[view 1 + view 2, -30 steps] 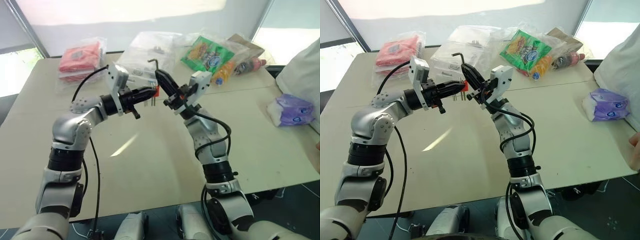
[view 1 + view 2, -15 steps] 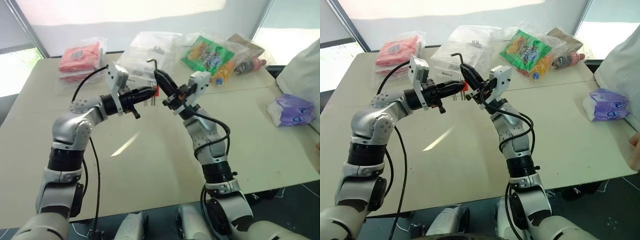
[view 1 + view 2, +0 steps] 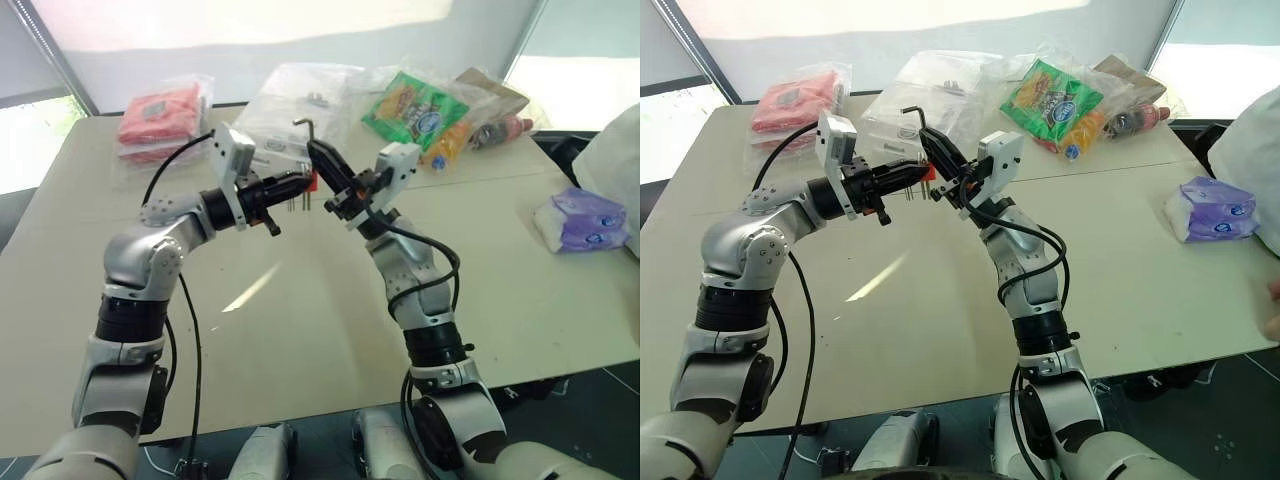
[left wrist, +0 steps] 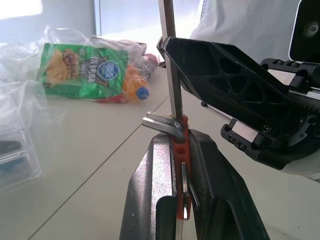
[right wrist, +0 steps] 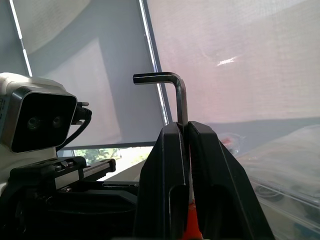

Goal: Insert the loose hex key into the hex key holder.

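My left gripper [image 3: 298, 184] is shut on the hex key holder [image 3: 312, 181], a small red-orange block with thin metal keys hanging below it. Held upright in my shut right gripper [image 3: 322, 158], the loose hex key [image 3: 304, 125] has its short bent end on top. In the left wrist view its shaft [image 4: 170, 75] runs down to the top of the holder [image 4: 185, 134]. Whether the tip sits in a hole I cannot tell. The right wrist view shows the bent end [image 5: 180, 92] above the right gripper [image 5: 182, 127].
Both grippers meet in the air above the beige table [image 3: 300, 320]. At the back lie red packets [image 3: 160, 115], a clear plastic bag [image 3: 295, 100], a green snack bag [image 3: 415, 108] and a bottle [image 3: 495, 130]. A purple packet [image 3: 585, 220] and a person's white sleeve [image 3: 622, 135] are at the right.
Both grippers and what they hold have stayed in place. The person's white sleeve at the right edge has drawn back.
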Controlling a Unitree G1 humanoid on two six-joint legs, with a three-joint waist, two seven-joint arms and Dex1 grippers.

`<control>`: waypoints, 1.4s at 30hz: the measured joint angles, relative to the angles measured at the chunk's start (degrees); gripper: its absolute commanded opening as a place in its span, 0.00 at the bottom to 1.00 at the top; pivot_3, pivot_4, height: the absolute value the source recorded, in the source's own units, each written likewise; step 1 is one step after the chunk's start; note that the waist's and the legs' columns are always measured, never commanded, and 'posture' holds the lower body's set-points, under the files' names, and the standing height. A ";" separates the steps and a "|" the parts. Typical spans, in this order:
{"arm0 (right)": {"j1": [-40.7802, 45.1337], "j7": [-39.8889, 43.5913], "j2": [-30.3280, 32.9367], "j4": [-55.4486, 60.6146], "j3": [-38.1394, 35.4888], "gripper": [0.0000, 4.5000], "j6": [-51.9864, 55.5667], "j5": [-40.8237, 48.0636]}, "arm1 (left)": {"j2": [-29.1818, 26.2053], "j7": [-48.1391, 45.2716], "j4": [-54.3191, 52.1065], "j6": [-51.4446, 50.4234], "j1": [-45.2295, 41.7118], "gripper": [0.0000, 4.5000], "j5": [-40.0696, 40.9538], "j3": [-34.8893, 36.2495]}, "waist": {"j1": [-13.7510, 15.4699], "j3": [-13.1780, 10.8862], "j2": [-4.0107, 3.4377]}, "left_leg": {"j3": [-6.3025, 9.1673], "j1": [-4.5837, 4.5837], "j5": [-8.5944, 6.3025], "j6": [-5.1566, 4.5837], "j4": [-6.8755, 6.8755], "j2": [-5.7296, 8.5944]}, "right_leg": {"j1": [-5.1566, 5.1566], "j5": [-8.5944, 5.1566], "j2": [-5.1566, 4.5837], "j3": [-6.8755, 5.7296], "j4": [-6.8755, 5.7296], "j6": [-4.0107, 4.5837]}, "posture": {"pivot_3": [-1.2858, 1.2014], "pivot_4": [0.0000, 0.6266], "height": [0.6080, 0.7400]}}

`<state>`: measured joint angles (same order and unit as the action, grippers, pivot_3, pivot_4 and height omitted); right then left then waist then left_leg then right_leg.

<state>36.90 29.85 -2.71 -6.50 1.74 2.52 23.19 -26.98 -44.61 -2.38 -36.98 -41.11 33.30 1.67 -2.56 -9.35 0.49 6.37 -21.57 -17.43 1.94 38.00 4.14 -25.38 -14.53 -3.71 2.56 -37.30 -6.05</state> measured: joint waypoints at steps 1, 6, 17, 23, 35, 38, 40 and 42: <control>-0.13 0.00 0.05 0.06 0.06 0.02 0.06 0.00 | 0.00 0.07 0.00 -0.01 0.00 0.00 0.01 0.04 | 0.00 0.00 0.00 | 0.00 0.00 0.00 0.00 0.00 0.00 | 0.00 0.00 0.00 0.00 0.00 0.00 | 0.52 0.24 1.00; -1.53 0.14 0.72 1.37 0.64 0.02 0.84 -0.40 | 0.00 0.14 0.00 -0.11 -0.01 0.00 0.01 0.28 | 0.01 0.00 0.00 | 0.00 0.00 0.00 0.00 0.00 0.00 | 0.00 0.00 0.00 0.00 0.00 0.00 | 0.52 0.24 1.00; -5.93 1.30 4.51 5.90 2.62 0.55 4.31 -1.04 | 0.07 0.10 0.05 0.05 -0.02 0.00 -0.14 0.38 | 0.12 0.00 0.00 | 0.01 -0.01 0.00 0.00 0.01 0.00 | 0.00 0.00 0.00 0.00 0.00 0.00 | 0.52 0.24 1.00; -15.67 3.64 14.59 16.15 -0.97 0.55 12.46 3.41 | 0.44 0.28 -0.05 0.12 0.03 0.00 -0.13 0.35 | 0.55 0.00 0.01 | 0.00 -0.03 -0.01 -0.01 0.06 0.04 | 0.05 0.00 -0.04 0.00 0.04 0.00 | 0.52 0.24 1.00; -23.69 5.02 29.34 25.74 -12.64 0.55 22.55 10.77 | 15.92 3.44 7.57 -2.70 2.11 0.00 0.35 -2.85 | 1.99 0.01 0.02 | -0.11 0.06 -0.17 -0.30 0.18 0.01 | 0.22 0.00 0.00 0.04 0.07 0.00 | 0.52 0.24 1.00; -24.44 4.01 29.34 25.99 -13.00 0.55 22.54 10.67 | 20.18 5.54 13.81 -4.15 2.01 0.00 0.42 -2.82 | 2.01 0.01 0.03 | -0.11 0.08 -0.17 -0.31 0.19 0.02 | 0.25 0.00 0.00 0.04 0.08 0.00 | 0.52 0.24 1.00; -25.19 3.04 29.32 26.11 -13.07 0.55 22.54 10.58 | 22.72 7.60 18.06 -5.46 1.92 0.00 0.51 -2.20 | 1.98 0.01 0.03 | -0.11 0.07 -0.17 -0.31 0.19 0.02 | 0.24 0.00 0.00 0.04 0.07 -0.01 | 0.52 0.24 1.00; -25.91 1.99 29.20 26.89 -13.07 0.55 22.54 10.24 | 24.79 9.78 21.41 -7.11 1.89 0.00 0.73 -0.70 | 1.93 0.01 0.04 | -0.11 0.08 -0.16 -0.30 0.18 0.01 | 0.23 0.00 0.01 0.04 0.07 -0.01 | 0.52 0.24 1.00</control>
<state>10.99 31.84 26.49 20.39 -11.34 25.06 33.43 -2.19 -34.83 19.03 -44.09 -39.22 34.02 0.97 -0.62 -9.34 0.53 6.26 -21.49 -17.60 1.64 38.18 4.15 -25.15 -14.53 -3.70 2.61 -37.23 -6.06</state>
